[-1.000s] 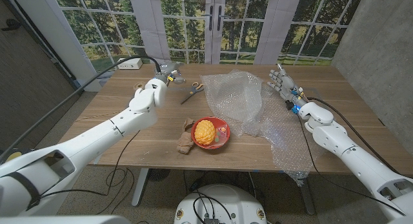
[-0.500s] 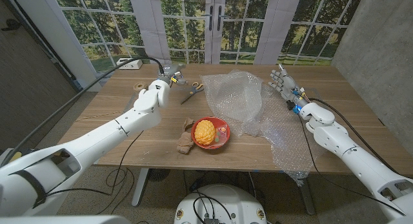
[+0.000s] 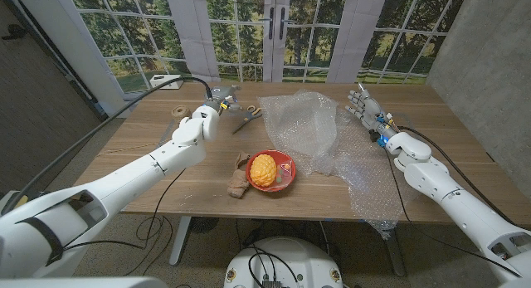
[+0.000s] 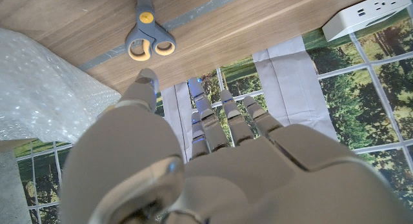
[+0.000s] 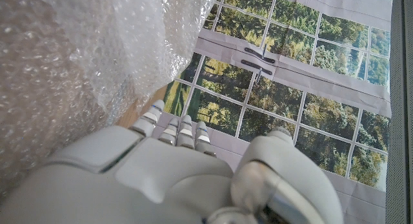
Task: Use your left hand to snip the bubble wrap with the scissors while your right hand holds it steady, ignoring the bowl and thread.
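Head view, near edge of the wooden table point(image 3: 166, 184): a round red bowl point(image 3: 284, 165) with a bumpy yellow lump inside, a crumpled brown scrap point(image 3: 239, 178) touching its left side. Just right of the bowl and spreading far back, the bubble wrap point(image 3: 319, 130), clear, wrinkled, dotted with small blisters, one corner hanging over the near right edge. Farther back on the left, the left hand point(image 3: 214, 108), smooth grey shell, fingers partly bent and apart, holding nothing, just beside the scissors point(image 3: 246, 116). Scissors flat on the wood, grey handles with yellow-lined rings point(image 4: 150, 42), apart from the fingertips in the left wrist view. At the wrap's right border, the right hand point(image 3: 362, 104), fingers spread and upright, gripping nothing. Far left, a white power strip point(image 3: 168, 82).
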{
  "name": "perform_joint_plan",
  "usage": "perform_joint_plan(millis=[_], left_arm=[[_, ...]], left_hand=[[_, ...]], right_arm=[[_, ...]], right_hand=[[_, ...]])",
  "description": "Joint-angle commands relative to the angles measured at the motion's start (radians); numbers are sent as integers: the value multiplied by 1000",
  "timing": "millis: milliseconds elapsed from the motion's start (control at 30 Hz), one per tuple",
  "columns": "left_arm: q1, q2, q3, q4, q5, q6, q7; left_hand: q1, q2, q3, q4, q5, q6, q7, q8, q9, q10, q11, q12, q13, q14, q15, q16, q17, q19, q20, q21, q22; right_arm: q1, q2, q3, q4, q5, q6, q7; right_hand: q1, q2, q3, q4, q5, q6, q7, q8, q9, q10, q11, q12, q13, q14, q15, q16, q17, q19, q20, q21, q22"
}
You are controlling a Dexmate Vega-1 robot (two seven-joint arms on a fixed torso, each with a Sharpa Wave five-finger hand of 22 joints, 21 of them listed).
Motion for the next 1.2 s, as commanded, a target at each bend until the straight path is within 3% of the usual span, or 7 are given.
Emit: perform_joint_plan(millis=[33, 533, 1200], left_arm=[[-12, -10, 0, 61, -23, -66, 23], [-39, -42, 36, 106, -14, -65, 3], [-69, -88, 65, 190, -30, -78, 19]], left_hand=[[2, -8, -10, 3, 3, 10, -11, 7, 1, 12, 1, 5, 5, 8, -110, 2, 3, -1, -8, 5, -1], [5, -4, -18, 5, 4, 17, 10, 7, 1, 14, 6, 0, 15, -4, -102, -5, 2, -5, -3, 2, 0], [9, 5, -24, 8, 5, 17, 15, 3, 1, -3, 12, -15, 24, -21, -98, -12, 3, -5, -1, 2, 0]], right_arm=[[0, -3, 2, 0, 2, -1, 2], [2, -2, 7, 9, 15, 1, 21], [5, -6, 9, 6, 20, -12, 22]], right_hand=[[15, -1, 7, -1, -5, 2, 1, 5, 2, 2, 2, 4, 6, 5, -2, 5, 4, 2, 6, 8, 5], [24, 0, 13, -6, -11, 2, 1, 4, 2, 3, 3, 5, 6, 6, -3, 4, 3, 2, 5, 8, 6], [31, 0, 19, -11, -17, 3, 1, 5, 2, 4, 3, 5, 6, 6, -2, 4, 3, 3, 6, 8, 6]])
